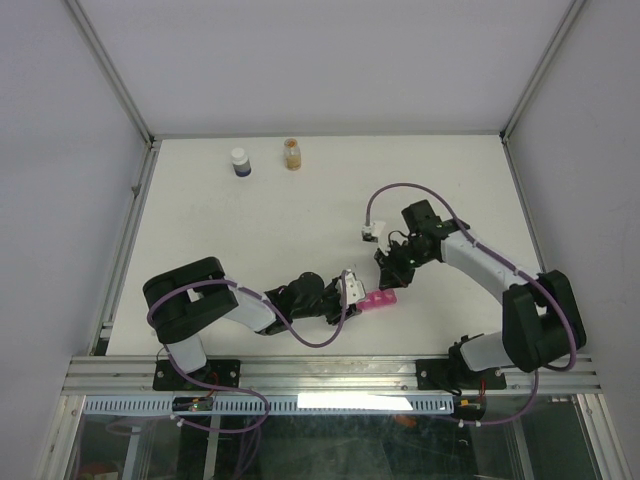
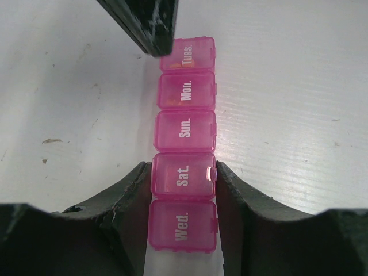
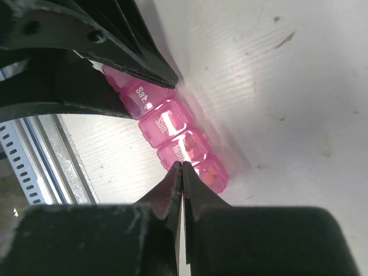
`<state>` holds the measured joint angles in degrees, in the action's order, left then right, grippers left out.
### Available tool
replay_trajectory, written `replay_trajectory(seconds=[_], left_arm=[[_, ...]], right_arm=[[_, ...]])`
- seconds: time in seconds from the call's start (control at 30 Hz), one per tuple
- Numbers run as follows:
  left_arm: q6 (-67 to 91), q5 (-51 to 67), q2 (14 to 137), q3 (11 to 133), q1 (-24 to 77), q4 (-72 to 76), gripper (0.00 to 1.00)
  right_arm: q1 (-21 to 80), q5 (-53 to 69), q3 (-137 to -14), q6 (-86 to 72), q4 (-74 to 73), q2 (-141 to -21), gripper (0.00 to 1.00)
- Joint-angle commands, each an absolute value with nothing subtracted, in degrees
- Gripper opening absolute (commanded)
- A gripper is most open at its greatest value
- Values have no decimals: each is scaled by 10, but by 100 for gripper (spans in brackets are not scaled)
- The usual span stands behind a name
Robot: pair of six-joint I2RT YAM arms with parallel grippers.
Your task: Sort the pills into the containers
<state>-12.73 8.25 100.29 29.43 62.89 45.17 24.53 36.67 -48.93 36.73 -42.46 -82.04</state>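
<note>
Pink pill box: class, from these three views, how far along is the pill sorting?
Done: orange pills show inside Tues. and seemingly Mon.. In hand: the left gripper clamps the pill box at Sat.; the shut right gripper sits at Mon.'s lid edge. Left: Sun., Sat. and Wed. look empty.

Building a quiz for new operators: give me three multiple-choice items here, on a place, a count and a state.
1. Where does the left gripper clamp the pink pill box? A) Sat. B) Tues. C) Mon.
2. How many compartments show in the left wrist view? A) three B) five C) seven
3. How does the right gripper stand? A) wide open B) shut C) half open
Key: 1 A, its fingers flank the Sat. lid; 2 B, Tues., Mon., Sun., Sat., Wed.; 3 B, tips meet with no gap.
</note>
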Motion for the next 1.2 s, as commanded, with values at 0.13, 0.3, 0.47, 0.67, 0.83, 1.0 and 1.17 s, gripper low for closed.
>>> replay_trajectory(seconds=[0.13, 0.3, 0.47, 0.67, 0.83, 1.0, 1.17], left_arm=[[-114, 70, 996, 308, 624, 467, 24], [-121, 61, 977, 327, 605, 451, 24], [-115, 76, 966, 375, 559, 415, 24], [-105, 106, 988, 493, 482, 319, 23], [-124, 131, 1054, 640, 414, 223, 24], [-139, 157, 1157, 808, 348, 151, 23], [-147, 157, 1262, 949, 312, 99, 24]], right_arm=[[182, 441, -506, 393, -429, -730, 4], [129, 465, -509, 366, -415, -680, 8], [84, 479, -525, 335, -413, -654, 9], [37, 489, -542, 275, -381, -615, 11], [-2, 504, -550, 221, -356, -593, 12], [-30, 523, -529, 196, -334, -569, 14], [-40, 529, -522, 194, -331, -565, 14]])
